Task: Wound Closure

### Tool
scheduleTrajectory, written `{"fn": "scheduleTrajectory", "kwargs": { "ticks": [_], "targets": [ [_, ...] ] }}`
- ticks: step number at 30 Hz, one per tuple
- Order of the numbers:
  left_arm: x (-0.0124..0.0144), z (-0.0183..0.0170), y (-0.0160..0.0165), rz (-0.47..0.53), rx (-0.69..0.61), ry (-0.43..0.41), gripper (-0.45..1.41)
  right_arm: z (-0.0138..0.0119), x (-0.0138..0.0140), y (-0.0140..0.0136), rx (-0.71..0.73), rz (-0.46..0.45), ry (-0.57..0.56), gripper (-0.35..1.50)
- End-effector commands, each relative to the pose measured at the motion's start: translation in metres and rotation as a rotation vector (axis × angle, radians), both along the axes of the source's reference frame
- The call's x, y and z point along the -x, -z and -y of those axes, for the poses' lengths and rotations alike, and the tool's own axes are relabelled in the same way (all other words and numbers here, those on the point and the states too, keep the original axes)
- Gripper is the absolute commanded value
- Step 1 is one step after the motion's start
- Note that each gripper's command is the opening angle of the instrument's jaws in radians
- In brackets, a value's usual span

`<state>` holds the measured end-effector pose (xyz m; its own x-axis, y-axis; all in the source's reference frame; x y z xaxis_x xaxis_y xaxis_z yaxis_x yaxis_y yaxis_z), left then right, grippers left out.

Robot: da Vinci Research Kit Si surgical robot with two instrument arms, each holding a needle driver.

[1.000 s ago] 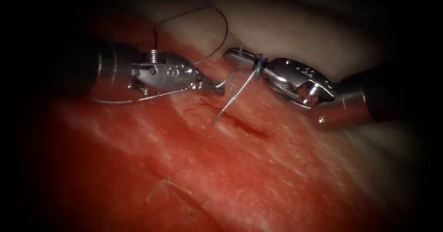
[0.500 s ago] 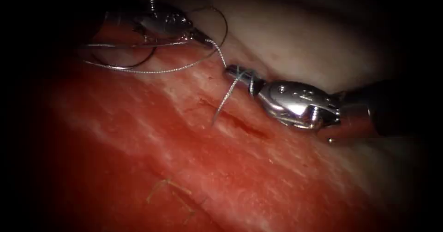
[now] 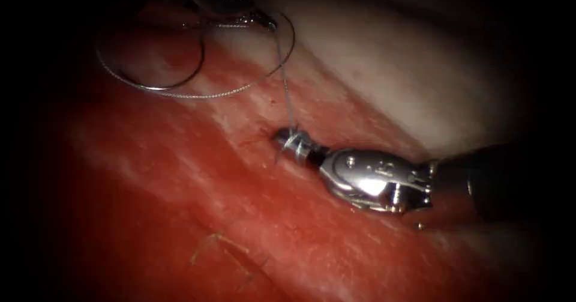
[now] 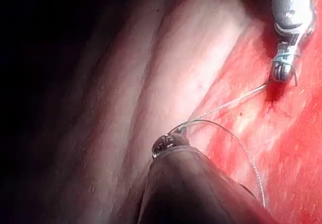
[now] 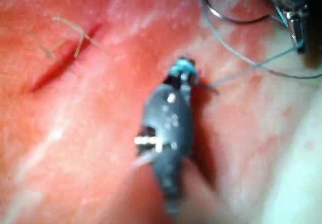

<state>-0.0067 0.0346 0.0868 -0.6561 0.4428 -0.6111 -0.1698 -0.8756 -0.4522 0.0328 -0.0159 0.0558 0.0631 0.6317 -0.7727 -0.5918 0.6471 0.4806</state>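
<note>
My right tool (image 3: 287,140) sits with its tip on the cut (image 3: 264,138) in the tissue (image 3: 180,206), thread (image 3: 284,89) wound round its closed jaws. The thread runs taut up to my left tool (image 3: 264,20), which grips it at the upper left. The needle (image 3: 153,80), I think, is the curved wire lying loose on the tissue left of the cut

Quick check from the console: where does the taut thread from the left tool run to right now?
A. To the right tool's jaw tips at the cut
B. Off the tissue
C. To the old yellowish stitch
A: the thread runs straight from the left tool down to wraps around the right tool tips at the cut.
</note>
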Motion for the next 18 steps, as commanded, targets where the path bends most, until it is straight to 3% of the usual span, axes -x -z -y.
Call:
{"fn": "scheduleTrajectory", "kwargs": {
  "ticks": [1,10,18],
  "targets": [
    [0.0004,-0.0003,-0.0005,0.000,0.000,0.001,-0.45,0.0012,-0.0008,0.0005,-0.002,-0.003,0.003,-0.35],
    [0.0006,-0.0039,-0.0008,-0.018,0.021,0.074,-0.45,0.0032,-0.0009,0.0020,-0.034,0.006,0.015,-0.35],
    [0.0009,-0.0050,-0.0015,-0.023,0.025,0.092,-0.45,0.0039,-0.0003,0.0029,-0.040,0.002,0.020,-0.35]
  ]
}}
